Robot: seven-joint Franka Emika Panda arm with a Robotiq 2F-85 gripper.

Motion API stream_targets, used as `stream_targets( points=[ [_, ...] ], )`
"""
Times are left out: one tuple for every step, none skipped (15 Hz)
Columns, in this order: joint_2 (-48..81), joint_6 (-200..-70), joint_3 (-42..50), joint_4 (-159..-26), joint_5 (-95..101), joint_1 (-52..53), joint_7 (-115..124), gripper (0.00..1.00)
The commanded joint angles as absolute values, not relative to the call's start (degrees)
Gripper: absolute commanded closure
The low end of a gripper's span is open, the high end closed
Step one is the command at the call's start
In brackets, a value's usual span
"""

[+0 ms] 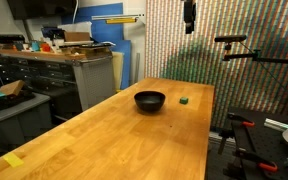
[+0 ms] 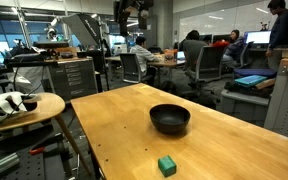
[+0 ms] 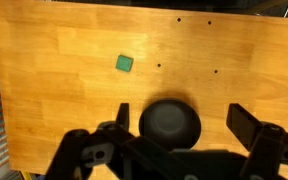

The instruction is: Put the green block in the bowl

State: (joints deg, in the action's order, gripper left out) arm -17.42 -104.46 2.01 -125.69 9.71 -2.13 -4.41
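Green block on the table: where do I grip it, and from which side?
Top-down, closing on two opposite side faces of the green block. It's a small cube lying flat on the table, set apart from the bowl, so all sides are free. Its edges look slightly turned in the wrist view; rotate the open gripper to match.
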Motion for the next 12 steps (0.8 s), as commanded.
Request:
stream_targets(
  points=[
    [-18.1,-110.7,3.8,-129.1,9.8,-2.8,-6.1,0.0],
    [-18.0,-111.8,4.2,-129.9,9.9,-2.9,-6.5,0.0],
    [-17.8,-113.2,4.7,-130.9,10.1,-3.1,-6.8,0.0],
    [-17.7,-114.5,5.2,-132.0,10.2,-3.4,-7.1,0.0],
    [-17.5,-115.9,5.8,-133.0,9.9,-3.7,-7.8,0.0],
    [-17.3,-117.4,6.5,-133.9,9.8,-4.0,-8.4,0.0],
    [-16.9,-118.8,7.0,-134.8,9.7,-4.3,-9.0,0.0],
    [-16.4,-121.0,7.6,-135.9,9.5,-4.6,-9.6,0.0],
    [-15.9,-122.4,8.1,-136.6,9.6,-4.9,-10.4,0.0],
    [-15.1,-124.8,8.6,-137.6,9.7,-5.3,-11.0,0.0],
    [-14.3,-126.4,9.0,-138.2,9.8,-5.6,-11.5,0.0],
    [-13.4,-128.3,9.4,-138.9,9.6,-5.9,-12.0,0.0]
  ],
)
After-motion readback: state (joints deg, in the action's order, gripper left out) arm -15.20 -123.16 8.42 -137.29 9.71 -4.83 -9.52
